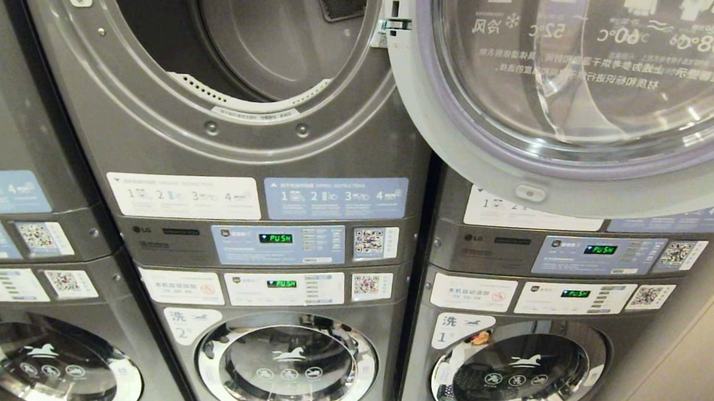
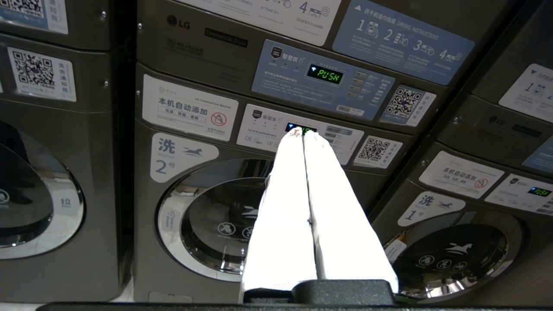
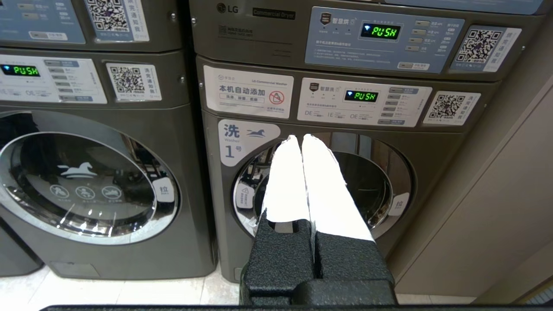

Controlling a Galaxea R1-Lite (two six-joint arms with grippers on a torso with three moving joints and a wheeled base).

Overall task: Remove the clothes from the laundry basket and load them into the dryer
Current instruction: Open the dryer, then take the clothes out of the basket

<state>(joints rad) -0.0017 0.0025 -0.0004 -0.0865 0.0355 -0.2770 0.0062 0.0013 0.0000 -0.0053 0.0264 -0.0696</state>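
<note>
White left gripper (image 2: 304,134) pinched, wrist-only; head shows open dryer (image 1: 243,38).

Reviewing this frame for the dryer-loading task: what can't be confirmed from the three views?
- Laundry basket and clothes: at most a green sliver at the head view's bottom edge, so what remains to load is unknown.
- Open dryer drum: head view's top edge cuts it off; its visible part shows no clothes.
- Left gripper and right gripper: absent from the head view; wrist views show both shut and empty, facing the lower washers.
- Dryer door: cropped at top and right.
</note>
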